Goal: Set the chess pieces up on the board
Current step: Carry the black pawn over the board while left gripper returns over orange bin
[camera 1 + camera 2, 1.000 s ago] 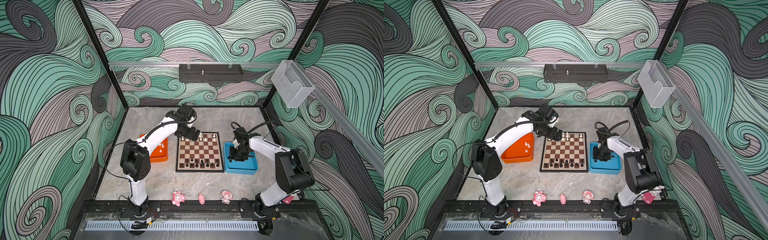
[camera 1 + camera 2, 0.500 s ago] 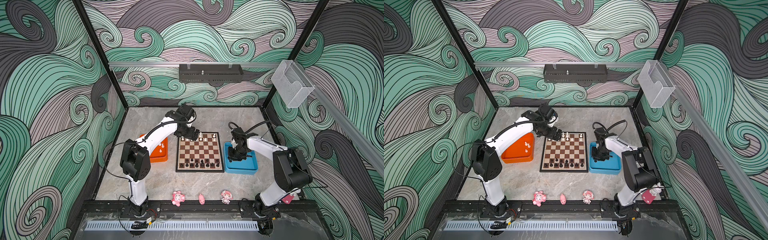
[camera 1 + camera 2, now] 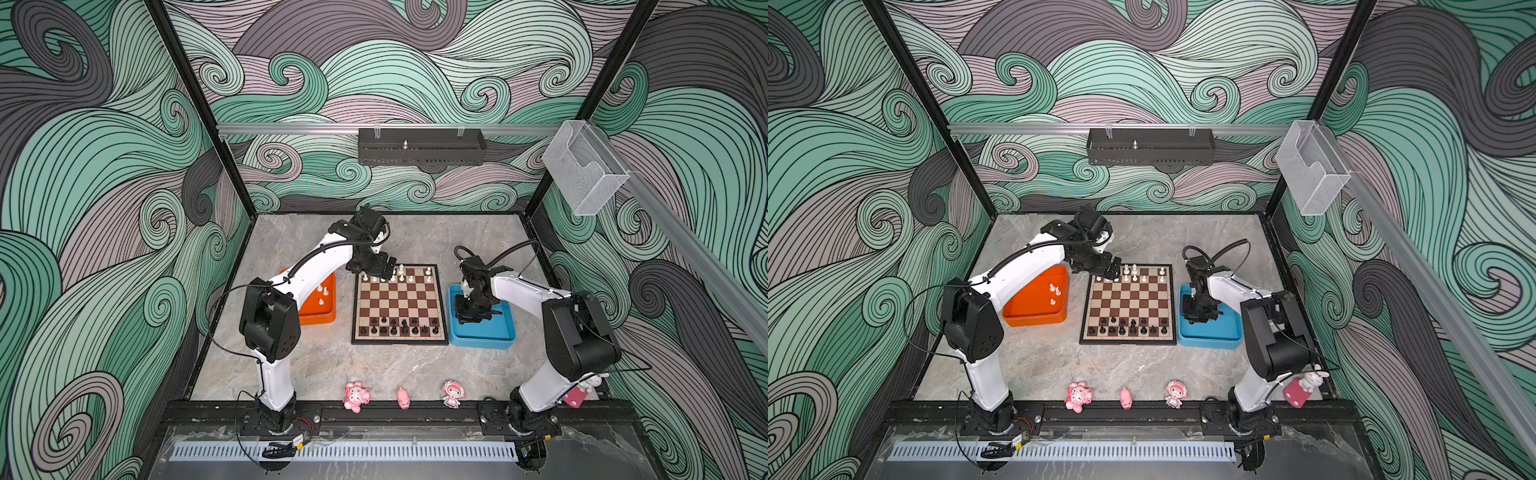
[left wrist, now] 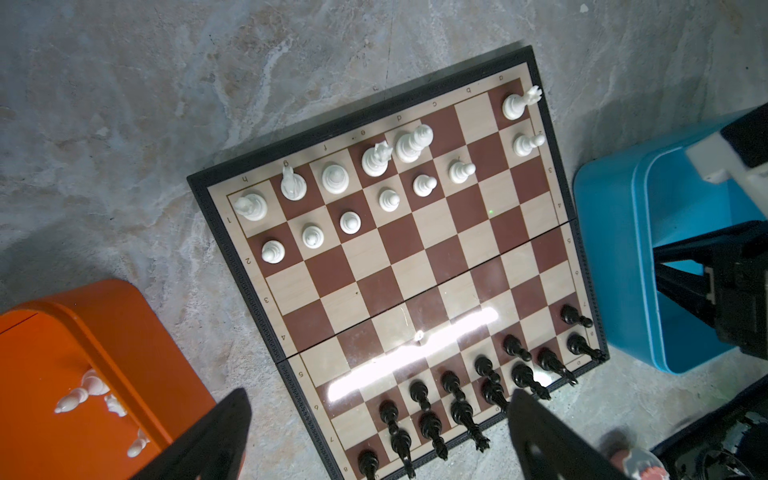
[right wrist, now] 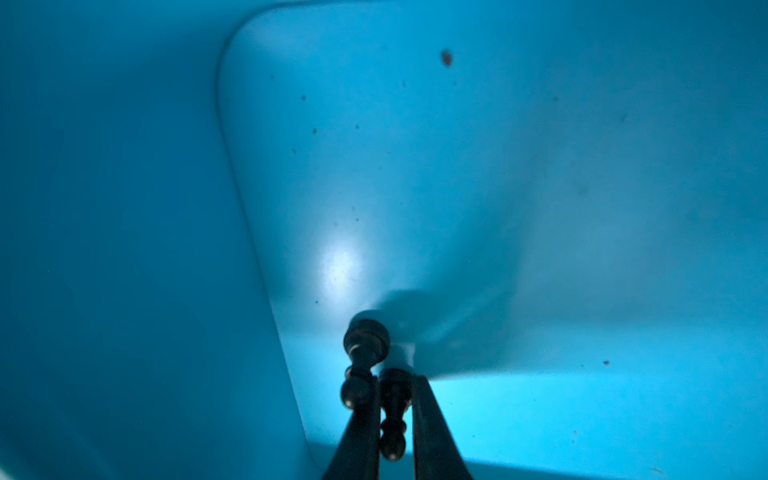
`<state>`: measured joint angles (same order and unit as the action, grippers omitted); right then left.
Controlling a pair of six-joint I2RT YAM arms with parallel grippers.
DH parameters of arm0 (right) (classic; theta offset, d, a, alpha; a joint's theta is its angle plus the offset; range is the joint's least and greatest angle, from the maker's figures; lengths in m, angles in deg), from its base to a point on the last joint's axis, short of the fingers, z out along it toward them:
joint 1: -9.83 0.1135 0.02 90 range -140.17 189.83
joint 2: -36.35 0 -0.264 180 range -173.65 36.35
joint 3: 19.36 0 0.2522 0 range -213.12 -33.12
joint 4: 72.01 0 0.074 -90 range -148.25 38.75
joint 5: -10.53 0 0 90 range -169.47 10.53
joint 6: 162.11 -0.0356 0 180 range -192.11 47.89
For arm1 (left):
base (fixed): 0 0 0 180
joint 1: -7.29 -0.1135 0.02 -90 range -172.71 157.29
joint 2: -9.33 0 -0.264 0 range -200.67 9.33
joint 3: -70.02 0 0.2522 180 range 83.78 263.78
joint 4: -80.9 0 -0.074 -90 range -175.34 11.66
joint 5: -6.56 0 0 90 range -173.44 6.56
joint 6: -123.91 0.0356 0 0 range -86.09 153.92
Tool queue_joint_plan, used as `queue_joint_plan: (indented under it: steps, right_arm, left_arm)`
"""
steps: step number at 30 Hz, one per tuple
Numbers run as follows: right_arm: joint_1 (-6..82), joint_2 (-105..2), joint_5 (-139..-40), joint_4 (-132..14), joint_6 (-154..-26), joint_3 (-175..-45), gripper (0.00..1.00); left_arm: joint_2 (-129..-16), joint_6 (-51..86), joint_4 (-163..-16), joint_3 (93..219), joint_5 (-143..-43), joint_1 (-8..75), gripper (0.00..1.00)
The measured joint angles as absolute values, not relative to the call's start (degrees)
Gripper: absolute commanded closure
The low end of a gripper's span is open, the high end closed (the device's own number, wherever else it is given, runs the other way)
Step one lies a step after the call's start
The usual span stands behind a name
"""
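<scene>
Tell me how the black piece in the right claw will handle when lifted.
Probably light and stiff: the black piece is tiny, hard-looking plastic. Its rounded, turned profile may slip or pivot in the right claw. The second black piece beside it in the blue tray may get nudged.

Right end effector (image 5: 394, 386) closed onto black chess piece (image 5: 392, 432) in blue tray (image 5: 498, 166), edging toward board (image 3: 399, 299).

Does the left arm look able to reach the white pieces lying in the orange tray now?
Probably yes: the open left hand hangs near the board corner beside the orange tray, and nothing covers the white pieces.
</scene>
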<state>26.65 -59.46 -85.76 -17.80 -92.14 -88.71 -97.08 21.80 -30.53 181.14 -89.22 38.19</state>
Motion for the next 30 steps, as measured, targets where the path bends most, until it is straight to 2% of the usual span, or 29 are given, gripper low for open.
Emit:
queue_joint_plan:
  steps: [17,30]
  right_arm:
    - [27.5,-58.9,-84.1,-15.6,-91.5,-92.2,0.90]
    - [31.1,-54.5,-80.6,-8.1,-89.0,-103.2,0.91]
  left_arm:
    - [-97.1,21.7,-30.6,180.4,-89.1,35.5,0.01]
    - [-95.9,19.2,-32.9,178.2,-91.4,24.5,0.02]
